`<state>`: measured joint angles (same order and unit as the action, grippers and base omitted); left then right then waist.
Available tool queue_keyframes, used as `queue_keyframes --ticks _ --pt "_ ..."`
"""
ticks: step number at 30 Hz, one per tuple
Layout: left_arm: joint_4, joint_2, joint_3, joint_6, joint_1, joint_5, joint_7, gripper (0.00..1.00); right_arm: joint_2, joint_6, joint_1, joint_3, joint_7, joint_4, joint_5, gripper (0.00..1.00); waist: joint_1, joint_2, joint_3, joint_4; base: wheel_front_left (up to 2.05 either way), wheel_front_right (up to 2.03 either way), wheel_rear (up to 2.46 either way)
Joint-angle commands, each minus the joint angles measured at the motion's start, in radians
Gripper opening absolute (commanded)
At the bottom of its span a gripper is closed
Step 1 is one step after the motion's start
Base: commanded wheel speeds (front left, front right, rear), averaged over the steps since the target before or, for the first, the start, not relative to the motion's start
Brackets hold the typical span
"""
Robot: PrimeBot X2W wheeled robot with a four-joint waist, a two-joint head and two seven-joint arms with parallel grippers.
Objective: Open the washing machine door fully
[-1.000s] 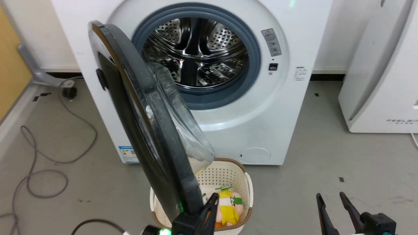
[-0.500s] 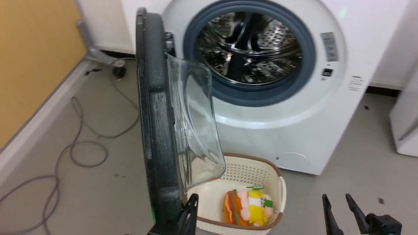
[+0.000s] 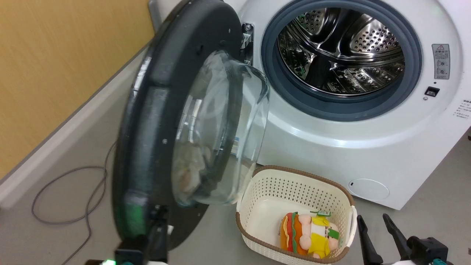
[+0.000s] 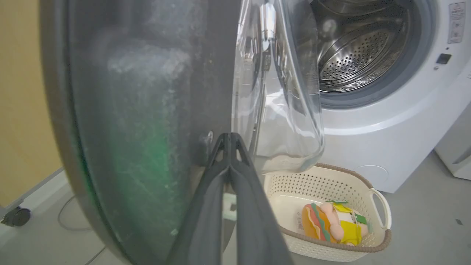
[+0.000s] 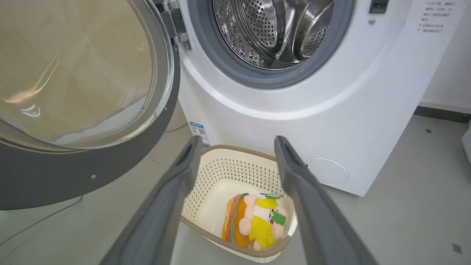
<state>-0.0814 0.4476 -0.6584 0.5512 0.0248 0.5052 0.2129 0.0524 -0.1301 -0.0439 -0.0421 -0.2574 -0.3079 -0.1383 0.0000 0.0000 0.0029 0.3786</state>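
Left gripper (image 4: pixel 229 137): fingers pressed together, nothing between them, tips at the inner face of the washing machine door (image 3: pixel 147 129). Right gripper (image 5: pixel 237 141): spread wide, empty, to the right of the laundry basket (image 5: pixel 235 165) holding a plush toy (image 5: pixel 257 221). Door stands out left of the washing machine (image 3: pixel 331 147); drum (image 3: pixel 342 48) exposed.

You are in a laundry corner that looks more like a test room than a home: a washing machine (image 3: pixel 331 147) and a basket (image 3: pixel 279 191) stand on a bare grey floor (image 3: pixel 220 239), and a loose cable (image 3: pixel 59 222) trails beside a yellow wall panel (image 3: pixel 55 55).
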Motion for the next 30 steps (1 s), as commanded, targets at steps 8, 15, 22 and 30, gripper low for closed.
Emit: queue_keyframes --ticks 8,15,22,30 --pt "0.099 0.062 0.192 -0.035 -0.007 0.070 0.044 0.00 -0.002 -0.001 0.008 -0.002 -0.004 0.010 0.019 1.00 0.0000 0.0000 -0.002 -0.033 0.00 0.00 0.00" --pt "0.193 0.088 0.324 -0.132 0.046 0.079 0.048 0.00 -0.002 -0.001 0.002 -0.005 -0.004 0.013 0.026 1.00 0.0000 0.0000 0.009 -0.058 0.00 0.00 0.00" --pt "0.308 0.099 0.438 -0.221 0.103 0.018 0.049 0.00 -0.002 -0.001 0.006 -0.006 -0.004 0.015 0.028 1.00 0.0000 0.0000 0.019 -0.088 0.00 0.00 0.00" --pt "0.398 0.084 0.511 -0.264 0.131 -0.047 0.049 0.00 -0.002 -0.001 0.011 0.004 -0.004 0.013 0.026 1.00 0.0000 0.0000 0.028 -0.122 0.00 0.00 0.00"
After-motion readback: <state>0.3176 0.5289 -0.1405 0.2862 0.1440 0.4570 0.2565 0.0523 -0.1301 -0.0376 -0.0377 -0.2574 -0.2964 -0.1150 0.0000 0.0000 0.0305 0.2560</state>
